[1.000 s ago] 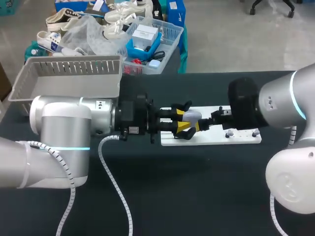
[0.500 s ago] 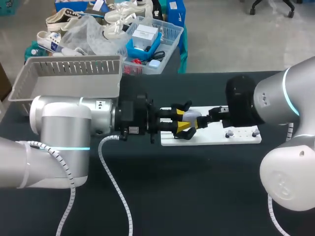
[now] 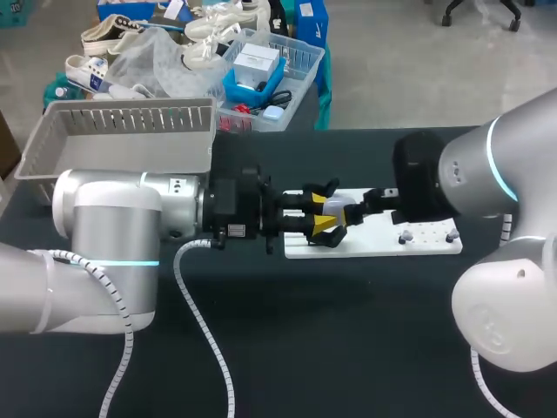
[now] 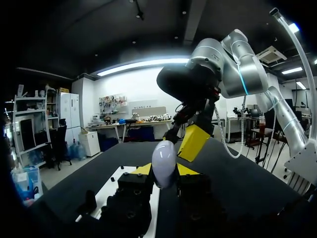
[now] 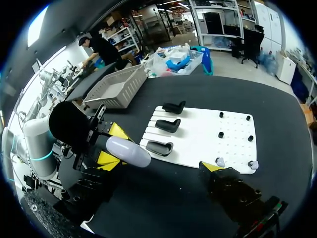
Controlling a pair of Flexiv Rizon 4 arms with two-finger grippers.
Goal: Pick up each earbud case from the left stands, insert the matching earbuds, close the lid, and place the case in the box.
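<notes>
- The right arm (image 3: 487, 183) lies across the board toward the left arm (image 3: 130, 218), and the two grippers sit almost nose to nose above the table (image 3: 348, 348). A slightly misjudged advance would probably knock them together.
- The basket (image 3: 122, 131) stands at the table's far left, behind the left arm. Carrying the case there likely means swinging close to its wall, which could catch the load.
- The white board (image 3: 383, 246) lies just under both grippers, with black stands (image 5: 159, 147) along its left part. A low dip could clip a stand or shove the board.
- The left gripper (image 3: 324, 218) has its fingers narrowed onto two sides of the pale case (image 3: 338, 209), holding it above the board's left end. The case looks smooth and rounded, so a push could twist it or squeeze it out of the hold.
- The right gripper (image 3: 360, 211) hangs just beside the case. It is open, but I cannot tell whether the lid is up.
- Two small white pieces (image 5: 219, 161), probably earbuds, sit on pegs at the board's right end. They look light enough to roll away at a touch.
</notes>
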